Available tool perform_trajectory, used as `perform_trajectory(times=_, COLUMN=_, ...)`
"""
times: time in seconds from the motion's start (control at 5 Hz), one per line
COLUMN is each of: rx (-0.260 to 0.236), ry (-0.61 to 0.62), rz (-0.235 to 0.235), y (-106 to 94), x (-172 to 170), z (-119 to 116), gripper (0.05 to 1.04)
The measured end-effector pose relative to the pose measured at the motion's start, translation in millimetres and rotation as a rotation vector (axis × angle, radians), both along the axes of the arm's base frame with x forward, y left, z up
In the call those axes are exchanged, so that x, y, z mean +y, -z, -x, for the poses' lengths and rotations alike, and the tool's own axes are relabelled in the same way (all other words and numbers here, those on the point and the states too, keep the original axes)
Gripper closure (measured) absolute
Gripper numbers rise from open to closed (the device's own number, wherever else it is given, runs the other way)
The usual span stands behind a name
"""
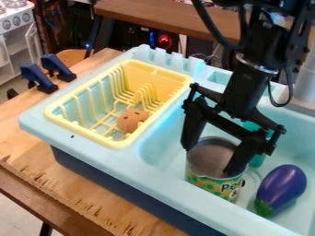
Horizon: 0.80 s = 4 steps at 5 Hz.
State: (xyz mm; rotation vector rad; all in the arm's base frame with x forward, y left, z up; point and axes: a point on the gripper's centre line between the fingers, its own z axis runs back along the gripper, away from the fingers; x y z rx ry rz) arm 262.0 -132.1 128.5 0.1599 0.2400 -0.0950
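The black gripper point(209, 160) hangs over an opened tin can point(204, 180) in the light-blue toy sink point(161, 174). Its fingers are spread apart, one tip by the can's left rim, the other low over the can's right side. Whether they touch the can I cannot tell. Upright or slightly tilted, the can has a green and yellow label and a grey inside. To its right lies a purple eggplant point(283, 185) with a green end. A teal-green object point(257, 160) stands behind the right finger, partly hidden.
A yellow dish rack point(111, 140) sits on the left side of the sink unit, holding a brown, spotted, rounded object point(131, 120). Two dark blue clamps point(38, 77) are at the wooden table's point(92, 186) far left edge. A grey faucet base point(301, 94) stands at the right.
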Motion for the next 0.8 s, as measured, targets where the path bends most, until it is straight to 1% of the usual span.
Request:
perform_trajectory(times=0.2, rx=-0.004, ry=0.009, rz=0.005, y=-0.8, x=-1, z=-2, gripper=0.076)
perform_trajectory(times=0.4, rx=-0.082, ry=-0.009, rz=0.05, y=-5.5, x=3, z=-18, gripper=0.078)
perform_trajectory(times=0.6, rx=-0.151, ry=-0.048, rz=0.079, y=-24.1, x=13, z=-31, gripper=0.079)
perform_trajectory(times=0.8, rx=-0.243, ry=-0.061, rz=0.121, y=-51.4, x=22, z=-32, gripper=0.081)
